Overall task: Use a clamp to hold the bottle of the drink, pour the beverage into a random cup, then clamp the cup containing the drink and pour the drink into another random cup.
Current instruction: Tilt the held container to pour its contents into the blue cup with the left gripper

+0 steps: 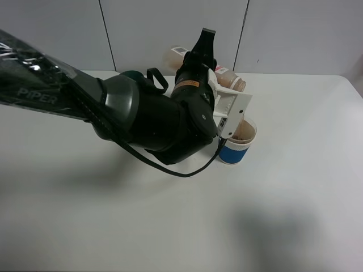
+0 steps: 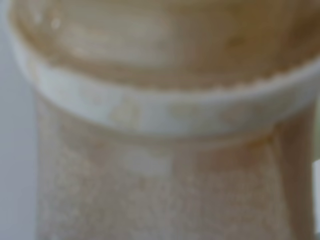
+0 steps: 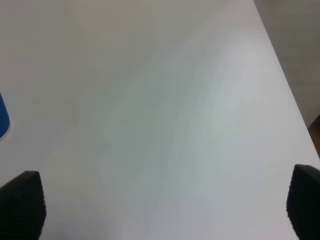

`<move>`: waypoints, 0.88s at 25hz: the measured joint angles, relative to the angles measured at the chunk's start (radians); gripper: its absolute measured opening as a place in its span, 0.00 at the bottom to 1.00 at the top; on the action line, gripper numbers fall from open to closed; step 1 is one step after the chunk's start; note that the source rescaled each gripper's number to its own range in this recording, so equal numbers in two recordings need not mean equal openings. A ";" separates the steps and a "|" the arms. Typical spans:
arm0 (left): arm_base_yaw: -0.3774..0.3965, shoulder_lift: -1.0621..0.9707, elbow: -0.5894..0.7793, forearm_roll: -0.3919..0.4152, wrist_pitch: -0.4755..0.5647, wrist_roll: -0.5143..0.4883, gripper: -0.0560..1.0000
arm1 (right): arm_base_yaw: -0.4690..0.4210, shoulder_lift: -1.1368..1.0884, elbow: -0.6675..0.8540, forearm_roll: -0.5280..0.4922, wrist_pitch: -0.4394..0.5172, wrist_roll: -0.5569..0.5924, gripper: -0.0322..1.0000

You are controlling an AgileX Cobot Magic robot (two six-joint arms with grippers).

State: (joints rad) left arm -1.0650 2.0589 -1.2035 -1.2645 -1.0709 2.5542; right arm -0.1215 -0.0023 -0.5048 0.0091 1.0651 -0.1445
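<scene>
White table (image 1: pixel 295 215) fills the field. Bulky black left arm (image 1: pixel 142 119) reaches across its middle. Left gripper (image 1: pixel 223 85) is clenched on the bottle (image 1: pixel 231 80), which is tipped almost flat above the table, neck end nearest the blue-banded cup (image 1: pixel 235 148). Right gripper (image 3: pixel 160 205) is released, its 2 fingertips (image 3: pixel 22 205) wide apart over the tabletop. The cup stands upright just beside the white jaw, with brown beverage (image 1: pixel 245 133) inside. The left wrist view shows only the blurred bottle neck (image 2: pixel 160 110).

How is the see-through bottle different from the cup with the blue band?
The small clear plastic bottle is tipped in the air, held by the left hand; the short whitish blue-banded cup stands upright on the white table. The bottle looks clear; the cup wears a blue band. Both hold brown drink.
</scene>
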 joint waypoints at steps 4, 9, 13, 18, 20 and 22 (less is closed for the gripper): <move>0.000 0.000 0.000 0.007 0.000 0.006 0.10 | 0.000 0.000 0.000 0.000 0.000 0.000 0.90; 0.000 0.000 0.000 0.025 -0.001 0.013 0.10 | 0.000 0.000 0.000 0.000 0.000 0.000 0.90; 0.000 0.000 0.000 0.031 -0.001 0.016 0.10 | 0.000 0.000 0.000 0.000 0.000 0.000 0.90; 0.000 0.000 0.000 0.051 -0.005 0.037 0.10 | 0.000 0.000 0.000 0.000 0.000 0.000 0.90; 0.000 0.000 0.000 0.052 -0.005 0.042 0.10 | 0.000 0.000 0.000 0.000 0.000 0.000 0.90; 0.000 0.000 0.000 0.052 -0.005 0.044 0.10 | 0.000 0.000 0.000 0.000 0.000 0.000 0.90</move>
State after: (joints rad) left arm -1.0650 2.0589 -1.2035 -1.2126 -1.0760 2.5986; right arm -0.1215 -0.0023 -0.5048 0.0091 1.0651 -0.1445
